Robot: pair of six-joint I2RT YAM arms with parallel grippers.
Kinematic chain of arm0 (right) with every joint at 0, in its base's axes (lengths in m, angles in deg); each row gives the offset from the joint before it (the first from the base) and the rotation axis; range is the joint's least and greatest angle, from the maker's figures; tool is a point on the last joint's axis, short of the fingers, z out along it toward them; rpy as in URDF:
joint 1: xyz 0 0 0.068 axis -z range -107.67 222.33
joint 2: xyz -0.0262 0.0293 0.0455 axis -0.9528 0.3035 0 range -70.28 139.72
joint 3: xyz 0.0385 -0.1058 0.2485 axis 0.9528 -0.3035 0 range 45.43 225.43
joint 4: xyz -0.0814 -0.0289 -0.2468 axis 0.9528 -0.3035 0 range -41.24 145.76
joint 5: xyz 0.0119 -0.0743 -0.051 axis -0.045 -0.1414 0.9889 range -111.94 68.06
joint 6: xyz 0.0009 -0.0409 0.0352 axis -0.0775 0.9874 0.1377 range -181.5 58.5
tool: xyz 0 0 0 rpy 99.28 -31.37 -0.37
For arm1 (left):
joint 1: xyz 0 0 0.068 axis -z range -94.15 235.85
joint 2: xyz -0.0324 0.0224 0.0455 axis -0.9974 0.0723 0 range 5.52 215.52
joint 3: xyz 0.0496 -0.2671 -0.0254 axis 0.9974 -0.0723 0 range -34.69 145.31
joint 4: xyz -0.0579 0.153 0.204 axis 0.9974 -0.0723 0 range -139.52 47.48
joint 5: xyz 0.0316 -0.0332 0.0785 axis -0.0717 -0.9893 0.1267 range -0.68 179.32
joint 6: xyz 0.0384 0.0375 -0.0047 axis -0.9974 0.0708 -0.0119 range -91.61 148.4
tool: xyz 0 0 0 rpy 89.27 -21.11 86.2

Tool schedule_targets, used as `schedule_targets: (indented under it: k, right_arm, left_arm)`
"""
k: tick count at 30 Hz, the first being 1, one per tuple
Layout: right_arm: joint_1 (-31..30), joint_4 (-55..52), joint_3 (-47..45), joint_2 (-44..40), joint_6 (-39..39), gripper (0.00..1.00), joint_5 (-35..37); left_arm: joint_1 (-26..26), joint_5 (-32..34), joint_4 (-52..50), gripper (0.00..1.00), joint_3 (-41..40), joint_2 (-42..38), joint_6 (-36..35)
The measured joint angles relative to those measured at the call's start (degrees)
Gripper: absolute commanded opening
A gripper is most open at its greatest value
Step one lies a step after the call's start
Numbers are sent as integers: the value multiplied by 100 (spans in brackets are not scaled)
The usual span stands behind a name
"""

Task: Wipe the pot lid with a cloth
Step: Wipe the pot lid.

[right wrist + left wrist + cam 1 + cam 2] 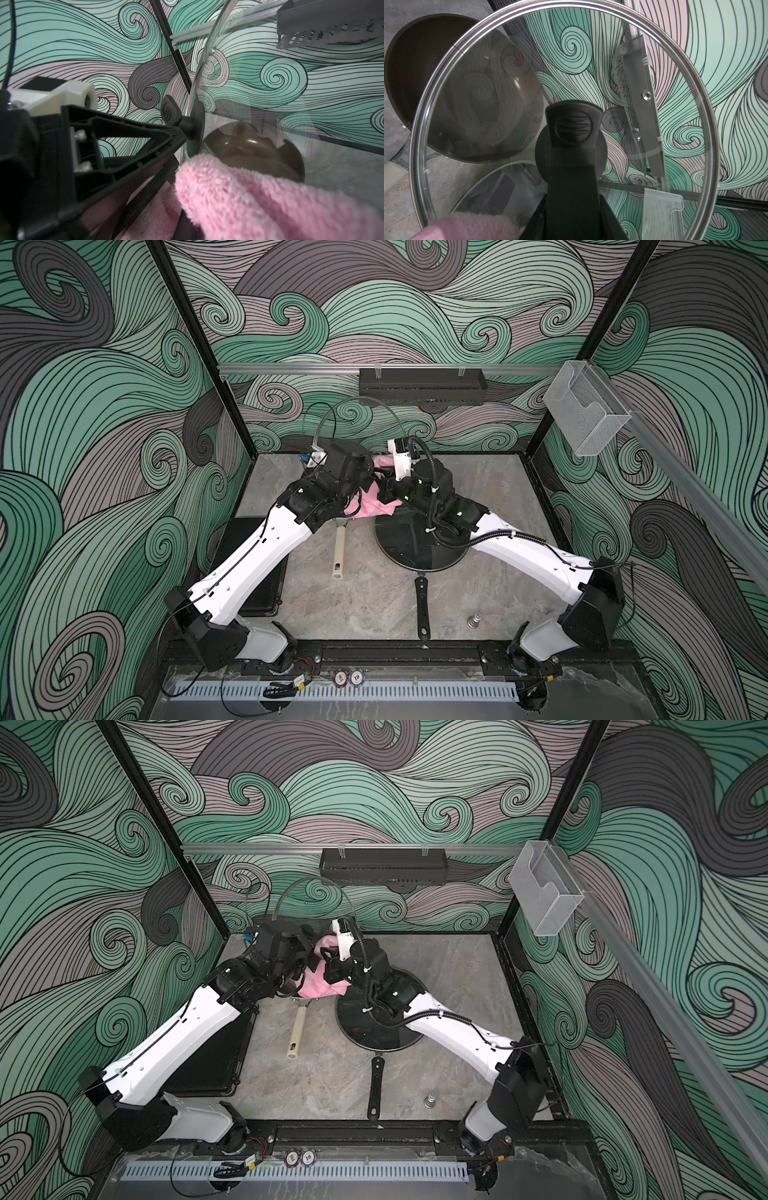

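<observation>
- Risking a swivel of the pot lid [529,62] about its knob [169,111] once wiping pressure lands: held at that one point only, standing on edge clear of the table [374,605], so liable to turn or slip down onto the brown pot [425,62] beneath.
- Risking, further right, a snag of the cloth [249,197] on the knob or on the left pincer [184,129] beside it; bunched loosely, so perhaps brushing only a patch of glass near the rim and missing the rest.
- Clamped partway closed on the knob's neck with the left pincer, carrying the whole lid alone.
- Shut tight with the right pincer [386,491], buried in the pink cloth and gripping a fold of it; cloth just beside the lid's rim, contact with the glass impossible to confirm.
</observation>
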Motion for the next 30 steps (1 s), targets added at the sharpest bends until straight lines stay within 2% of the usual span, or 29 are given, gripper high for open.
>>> schedule_targets:
  k: [6,22,30]
  right_arm:
    - [109,-667,409,0,166,0,7]
    - [413,-1134,584,-94,223,0,-286]
    - [761,-1436,890,-66,249,0,-208]
  left_arm:
    - [9,-116,-127,0,348,197,-776]
    - [35,-90,-538,0,553,293,-2168]
    - [33,-262,-798,0,597,291,-3327]
